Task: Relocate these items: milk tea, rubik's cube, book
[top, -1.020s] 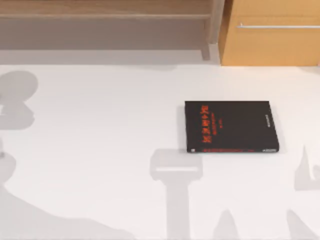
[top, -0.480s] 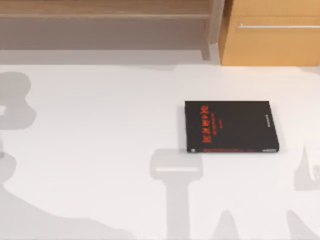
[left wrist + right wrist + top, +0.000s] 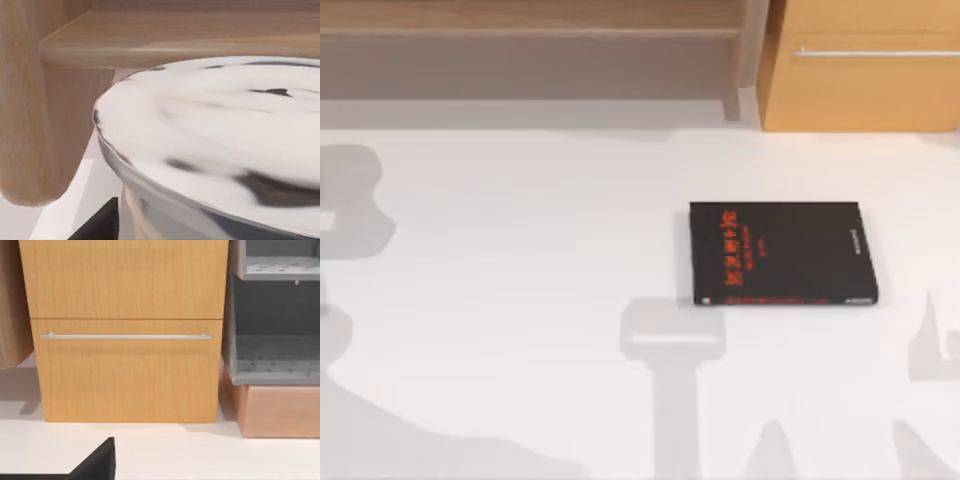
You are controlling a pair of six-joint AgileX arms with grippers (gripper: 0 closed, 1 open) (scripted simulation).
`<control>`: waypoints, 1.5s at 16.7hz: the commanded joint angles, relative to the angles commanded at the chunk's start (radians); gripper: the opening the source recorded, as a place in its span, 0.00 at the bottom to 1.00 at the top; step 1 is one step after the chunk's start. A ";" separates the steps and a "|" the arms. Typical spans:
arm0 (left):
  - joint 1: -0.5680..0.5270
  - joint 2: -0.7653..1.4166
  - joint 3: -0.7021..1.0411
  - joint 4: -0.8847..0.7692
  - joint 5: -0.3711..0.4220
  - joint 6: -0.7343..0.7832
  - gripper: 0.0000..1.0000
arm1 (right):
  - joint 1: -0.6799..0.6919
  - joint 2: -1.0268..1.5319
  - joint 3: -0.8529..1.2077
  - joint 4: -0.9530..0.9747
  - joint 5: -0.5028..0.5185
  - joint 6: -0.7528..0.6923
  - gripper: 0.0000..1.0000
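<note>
Milk tea cup (image 3: 215, 145) close under left wrist camera, foamy lid up, long axis upright, beside wooden shelf post (image 3: 30, 110). Left hand likely carrying cup; finger opening cannot tell. Risk: cup rim clips shelf board (image 3: 190, 40) overhead, tips or slips. Black book (image 3: 780, 253) flat on table (image 3: 520, 300), right of centre

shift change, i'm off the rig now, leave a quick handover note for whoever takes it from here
Milk tea: its white lid sits right under the left wrist camera, close beneath a wooden shelf, so it looks carried there.
Right wrist camera faces the orange drawer cabinet and grey racks.
The black book lies flat on the white table, right of centre; it is the task's book.
Nothing confirmed done; all three items still need confirming.
</note>
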 joint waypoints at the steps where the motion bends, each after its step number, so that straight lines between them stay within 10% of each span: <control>1: 0.004 -0.007 -0.011 0.008 0.004 0.001 1.00 | 0.000 0.000 0.000 0.000 0.000 0.000 1.00; 25: 0.062 -0.276 -0.176 -0.105 0.064 0.007 1.00 | 0.000 0.000 0.000 0.000 0.000 0.000 1.00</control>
